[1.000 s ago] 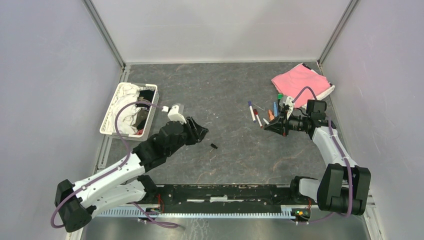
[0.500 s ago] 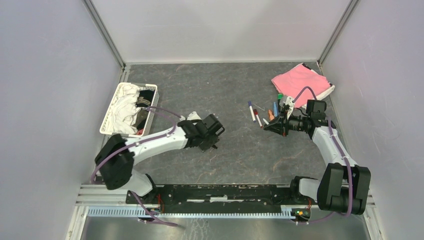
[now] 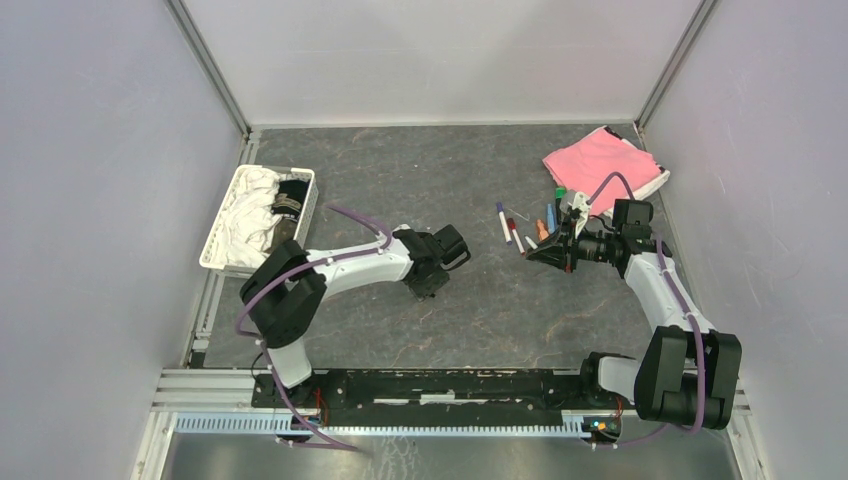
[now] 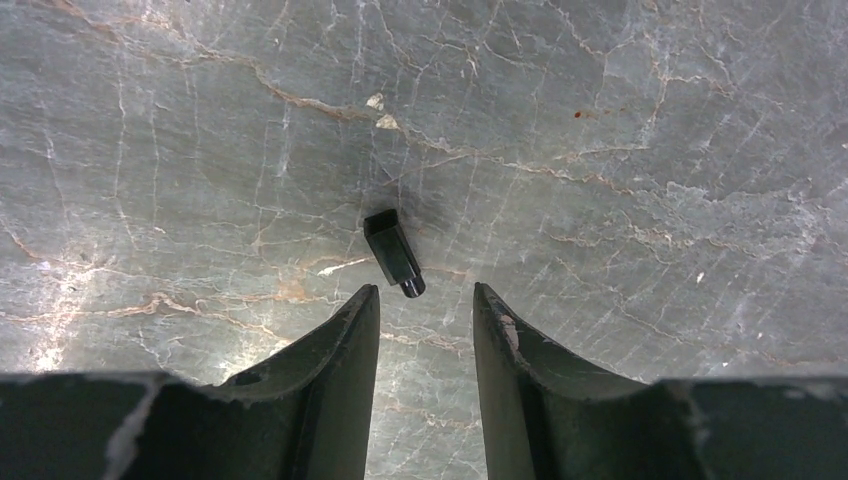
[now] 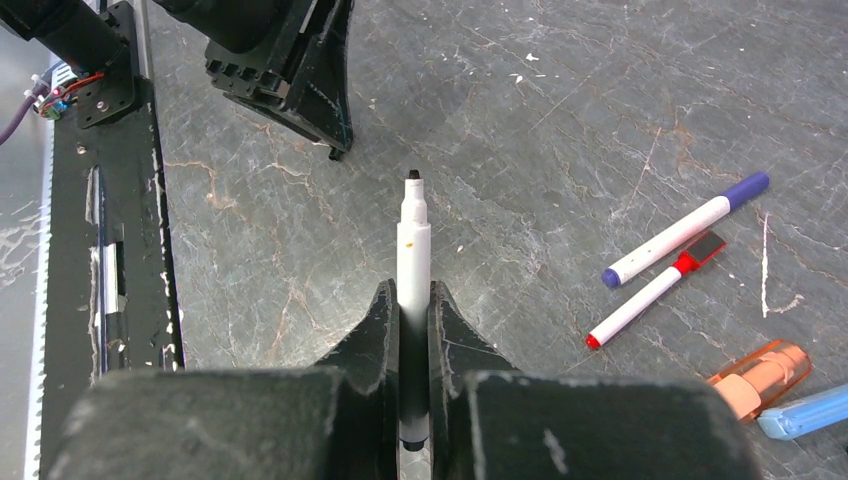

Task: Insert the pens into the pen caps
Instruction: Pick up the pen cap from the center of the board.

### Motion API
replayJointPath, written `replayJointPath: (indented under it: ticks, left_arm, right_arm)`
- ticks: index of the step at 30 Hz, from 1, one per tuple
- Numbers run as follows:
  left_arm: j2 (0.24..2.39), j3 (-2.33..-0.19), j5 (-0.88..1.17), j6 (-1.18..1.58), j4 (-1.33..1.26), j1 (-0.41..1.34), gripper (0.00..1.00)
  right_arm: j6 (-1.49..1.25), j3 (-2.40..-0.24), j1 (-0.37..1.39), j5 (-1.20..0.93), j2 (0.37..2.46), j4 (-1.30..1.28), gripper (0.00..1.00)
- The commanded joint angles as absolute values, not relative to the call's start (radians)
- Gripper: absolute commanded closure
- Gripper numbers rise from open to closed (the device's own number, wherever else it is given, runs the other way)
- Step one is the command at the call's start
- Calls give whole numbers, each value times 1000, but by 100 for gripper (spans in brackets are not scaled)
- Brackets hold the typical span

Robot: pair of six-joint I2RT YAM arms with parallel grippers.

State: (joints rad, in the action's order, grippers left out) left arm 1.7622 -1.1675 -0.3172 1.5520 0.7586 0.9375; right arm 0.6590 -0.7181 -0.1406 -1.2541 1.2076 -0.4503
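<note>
Top view, left edge: white basket [image 3: 217, 222] with white and black fabric inside. Left arm [image 3: 350, 270] reaches to the middle of the dark marbled surface [image 3: 500, 320]. Left fingers [image 4: 340, 350] point down at it, open, a clear gap between the tips. Black cap [image 4: 393, 252] lies flat on the surface just ahead of that gap, touching neither finger, centre of the left wrist view. Right of centre, right fingers [image 5: 375, 340] are clamped on a white pen [image 5: 413, 240], its black tip bare and aimed toward the left arm. Loose on the surface at right of the right wrist view: blue pen [image 5: 690, 222], red pen [image 5: 640, 308] just beside it, orange marker [image 5: 760, 378], blue marker [image 5: 808, 412]. Pink cloth [image 3: 603, 165] sits upper right in the top view.
</note>
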Motion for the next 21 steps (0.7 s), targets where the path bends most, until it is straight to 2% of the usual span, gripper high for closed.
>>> replayJointPath:
  ticks: [1,9,18,21]
  left_arm:
    - [1796,-1212,-370,1595,819,930,55]
    - [1824,-1207,-392,1589,838,911,56]
    - [1882,-1230,-352,1564,839,893,62]
    - [1890,-1227,-336,1567,837,893,68]
  right_arm:
    - [661,-736,-146,-1293,1201,-438,100]
    - [663,-738,-146,-1298,1201,-440,100]
    - [663,-736,-146,-1295,1202,-440,100]
    - [663,-736,-145,-1295,1204,-440,100]
